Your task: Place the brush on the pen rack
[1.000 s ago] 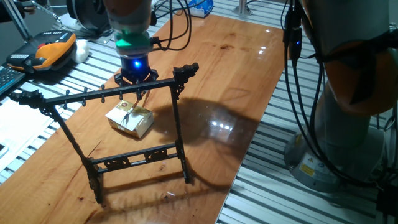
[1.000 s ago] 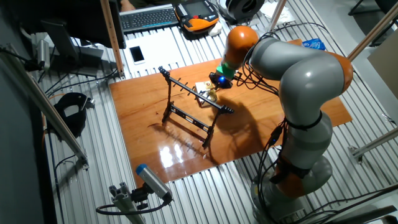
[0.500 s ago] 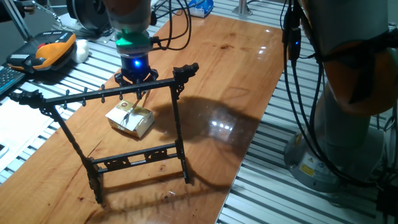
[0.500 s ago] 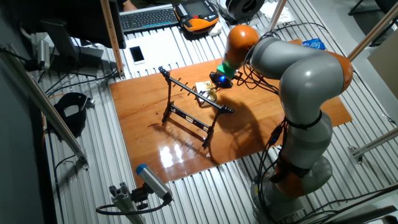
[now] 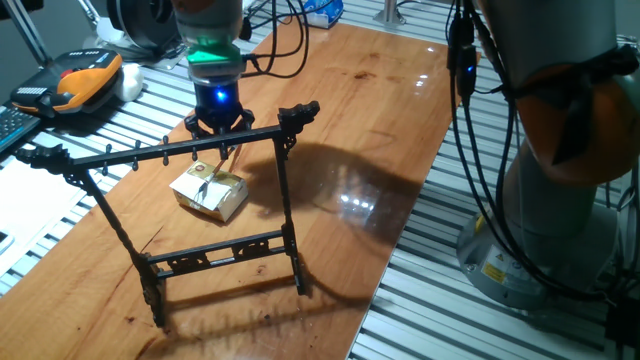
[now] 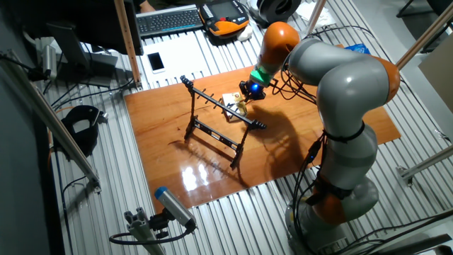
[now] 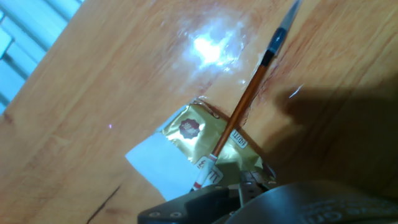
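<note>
Nearest you stands the pen rack (image 5: 190,215), black and upright on the wooden surface (image 5: 380,120), every hook on its top bar bare. Just behind its bar the gripper (image 5: 220,135) hangs over the small gold-wrapped box (image 5: 210,192); since a second ago it has kept its height, and in the hand view the brush (image 7: 242,112) dangles from the gripper, pinched at its top end, tip aimed at the surface beyond the box. The brush looks lifted free, so carrying it across to a hook remains.
</note>
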`<state>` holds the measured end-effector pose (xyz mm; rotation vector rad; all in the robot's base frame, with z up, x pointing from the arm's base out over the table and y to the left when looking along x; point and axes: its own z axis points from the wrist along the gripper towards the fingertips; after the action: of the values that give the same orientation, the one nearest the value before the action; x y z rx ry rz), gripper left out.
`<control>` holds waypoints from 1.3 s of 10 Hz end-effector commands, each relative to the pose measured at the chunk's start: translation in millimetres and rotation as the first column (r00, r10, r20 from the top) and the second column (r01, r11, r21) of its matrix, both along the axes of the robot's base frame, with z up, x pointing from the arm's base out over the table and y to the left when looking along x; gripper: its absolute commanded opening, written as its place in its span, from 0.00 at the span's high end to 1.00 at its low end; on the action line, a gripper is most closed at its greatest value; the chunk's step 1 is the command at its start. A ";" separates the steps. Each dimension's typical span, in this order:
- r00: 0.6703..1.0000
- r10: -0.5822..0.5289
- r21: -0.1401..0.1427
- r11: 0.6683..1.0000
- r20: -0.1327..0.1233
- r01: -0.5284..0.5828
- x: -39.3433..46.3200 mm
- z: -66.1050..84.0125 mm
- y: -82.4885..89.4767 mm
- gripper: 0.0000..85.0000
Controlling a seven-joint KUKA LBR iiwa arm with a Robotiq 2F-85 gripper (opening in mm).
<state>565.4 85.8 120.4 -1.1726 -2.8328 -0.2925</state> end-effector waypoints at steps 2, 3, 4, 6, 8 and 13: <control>1.000 0.002 0.012 1.000 -0.014 -0.002 0.0 -0.1 0.3 1.00; 1.000 0.017 0.020 1.000 -0.009 -0.016 0.0 -0.1 0.3 1.00; 1.000 0.020 0.015 1.000 0.003 -0.020 0.0 -0.1 0.3 1.00; 0.999 -0.049 0.005 0.999 0.019 0.049 0.0 -0.1 0.3 1.00; 0.985 -0.167 0.013 0.986 0.040 0.166 2.2 -1.6 1.0 1.00; 0.919 -0.390 0.045 0.920 0.051 0.388 14.4 -12.3 3.1 1.00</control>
<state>579.9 88.9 108.2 -1.5723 -2.6941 -0.3975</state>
